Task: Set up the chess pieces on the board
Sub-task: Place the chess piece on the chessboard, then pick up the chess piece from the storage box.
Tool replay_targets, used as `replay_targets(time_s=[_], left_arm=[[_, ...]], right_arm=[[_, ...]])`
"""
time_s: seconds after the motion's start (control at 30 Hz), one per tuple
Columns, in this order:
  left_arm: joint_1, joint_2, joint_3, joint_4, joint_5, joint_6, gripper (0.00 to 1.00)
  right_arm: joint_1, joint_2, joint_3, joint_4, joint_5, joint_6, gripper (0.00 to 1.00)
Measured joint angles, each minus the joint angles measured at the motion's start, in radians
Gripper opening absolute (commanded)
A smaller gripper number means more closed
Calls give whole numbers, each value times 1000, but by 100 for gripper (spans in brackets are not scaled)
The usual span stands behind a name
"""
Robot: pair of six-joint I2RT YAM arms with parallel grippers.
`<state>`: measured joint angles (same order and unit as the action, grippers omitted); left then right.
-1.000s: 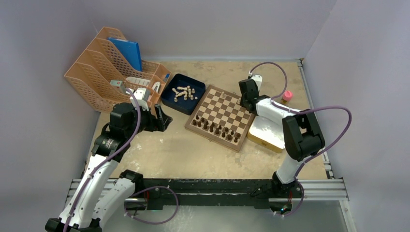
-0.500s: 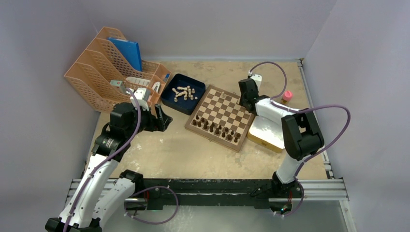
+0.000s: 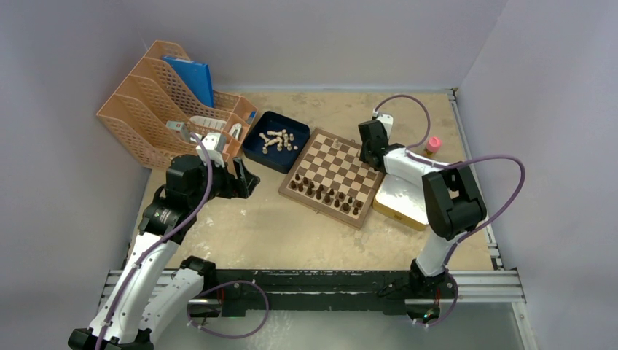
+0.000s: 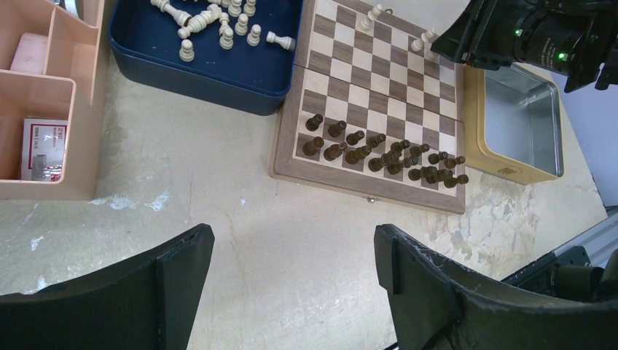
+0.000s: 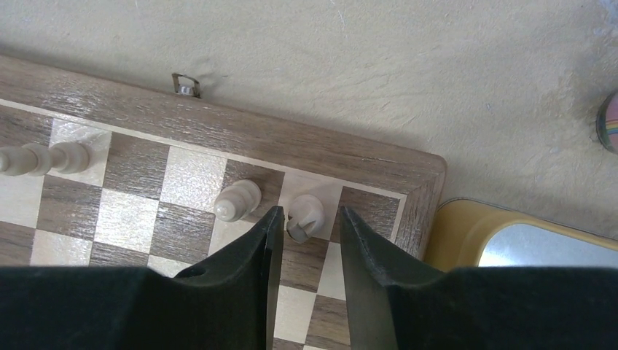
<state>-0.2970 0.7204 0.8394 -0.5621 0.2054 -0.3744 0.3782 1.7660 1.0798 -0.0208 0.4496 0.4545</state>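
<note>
Right wrist camera looks down on a far corner of the board [image 5: 291, 135], by its brown edge. The right claw [image 5: 309, 213] is open just a little, and one small light piece [image 5: 306, 217] stands between its two tips, on a cream square one in from the corner. A thin gap shows on each side of that piece, so the claw is around it but not squeezing it. A light bishop [image 5: 237, 200] stands just beside it on the next dark square. Most of the light chess pieces [image 4: 218, 29] lie in a heap in the dark blue tray [image 4: 197, 73], which sits just beside the board. The dark brown pieces [image 4: 386, 153] stand in two rows along the board's near edge. A yellow-rimmed tin [image 4: 472, 109] sits at the board's other side. The left claw [image 4: 291, 237] is wide open with nothing in it, up over the bare table [image 4: 218, 219] near the tray and the board. An orange file rack [image 3: 167, 95] stands at the far left.
</note>
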Motion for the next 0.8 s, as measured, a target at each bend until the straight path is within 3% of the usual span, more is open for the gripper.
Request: replay_targets(time_s=[0.4,0.8], left_arm=[[0,0,0,0,-1,0,81],[0,1,0,0,-10,0,81]], right_arm=[[0,-10,44,-58,-1,-1,40],[0,-137,131,-92,-69,-15,39]])
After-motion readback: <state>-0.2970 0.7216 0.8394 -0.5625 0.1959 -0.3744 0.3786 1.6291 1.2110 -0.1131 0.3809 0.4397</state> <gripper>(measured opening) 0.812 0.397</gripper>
